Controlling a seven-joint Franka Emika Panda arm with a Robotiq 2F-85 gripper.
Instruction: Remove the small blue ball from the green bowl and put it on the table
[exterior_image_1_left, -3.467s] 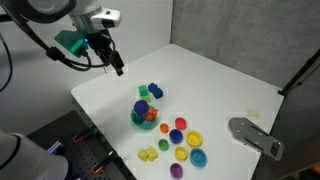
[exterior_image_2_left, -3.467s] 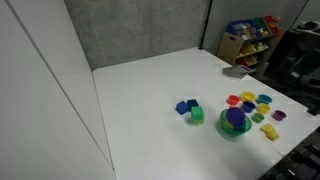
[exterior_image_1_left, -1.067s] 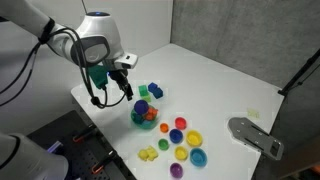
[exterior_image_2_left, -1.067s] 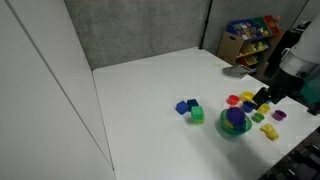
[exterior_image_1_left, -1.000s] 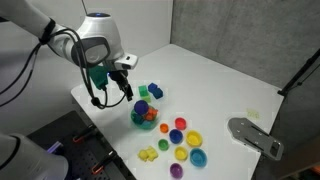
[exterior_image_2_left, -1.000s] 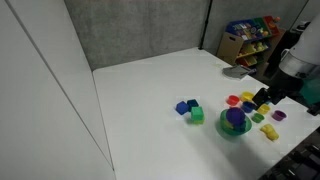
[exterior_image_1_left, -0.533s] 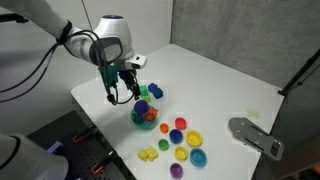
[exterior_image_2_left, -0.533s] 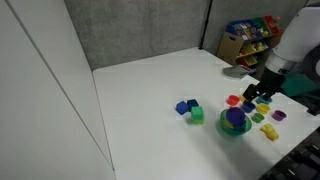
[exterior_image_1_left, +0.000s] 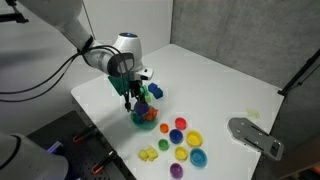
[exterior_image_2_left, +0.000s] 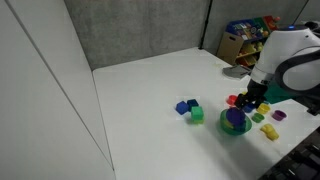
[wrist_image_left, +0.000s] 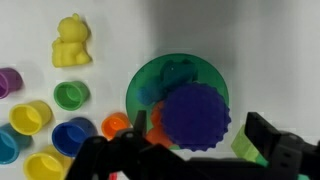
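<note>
The green bowl (wrist_image_left: 150, 85) sits below the centre of the wrist view and shows in both exterior views (exterior_image_1_left: 145, 119) (exterior_image_2_left: 235, 127). A round blue-purple ball (wrist_image_left: 197, 117) with a knobbly surface lies on top of orange and teal pieces in it, also visible in an exterior view (exterior_image_2_left: 235, 115). It looks large here, being close to the camera. My gripper (wrist_image_left: 198, 128) is open, just above the bowl, with one finger on each side of the ball and not touching it. It shows in both exterior views (exterior_image_1_left: 135, 101) (exterior_image_2_left: 250, 104). The white table (exterior_image_1_left: 210, 80) holds everything.
Several small coloured cups (exterior_image_1_left: 186, 136) (wrist_image_left: 30, 117) and a yellow toy figure (wrist_image_left: 70, 42) lie beside the bowl. Two blue blocks (exterior_image_2_left: 183, 106) and a green block (exterior_image_2_left: 197, 114) stand on its other side. A grey metal piece (exterior_image_1_left: 255, 135) sits at a table edge.
My arm has swung from the table's edge toward the bowl and come down over it. The gripper stays open. The toys have not moved.
</note>
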